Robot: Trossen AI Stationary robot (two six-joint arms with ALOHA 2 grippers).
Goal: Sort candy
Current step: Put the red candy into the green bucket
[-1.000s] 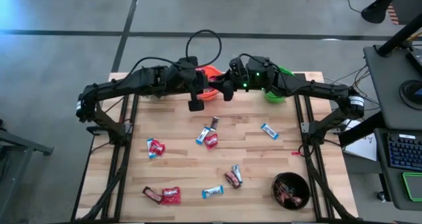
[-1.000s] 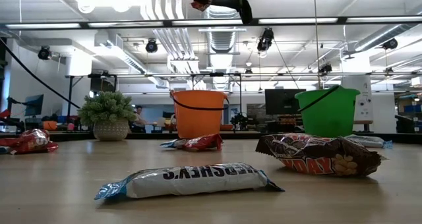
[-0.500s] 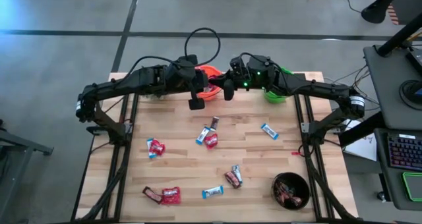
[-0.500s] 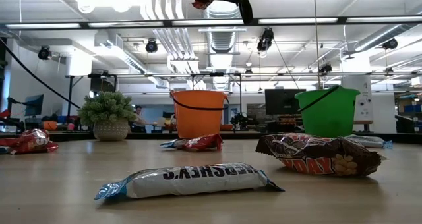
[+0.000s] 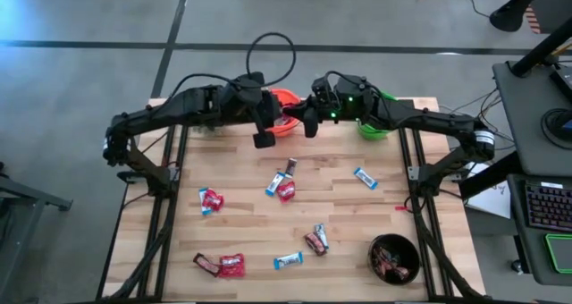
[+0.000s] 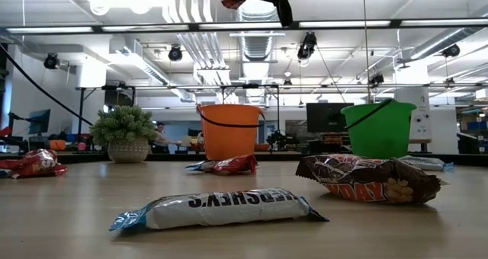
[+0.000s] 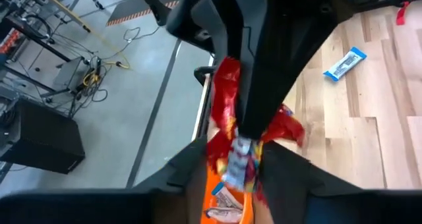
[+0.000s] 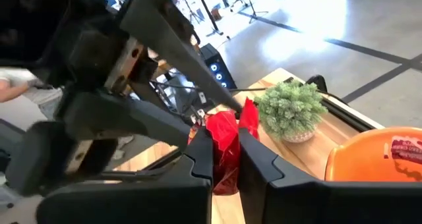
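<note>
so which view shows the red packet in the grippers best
The right wrist view: the red packet sits pinched in the right gripper. The left wrist view shows it partly hidden, the low view only a sliver, the high view just a small bit.

You have candy (image 5: 286,187) scattered across the wooden table (image 5: 241,223) in front of the orange bucket (image 5: 284,103): red packets, blue-and-white bars and dark brown bars, lying flat, some in touching pairs. One crumpled red packet (image 8: 224,140) hangs above that bucket, pinched upright. More wrappers lie inside the bucket (image 7: 224,204).
</note>
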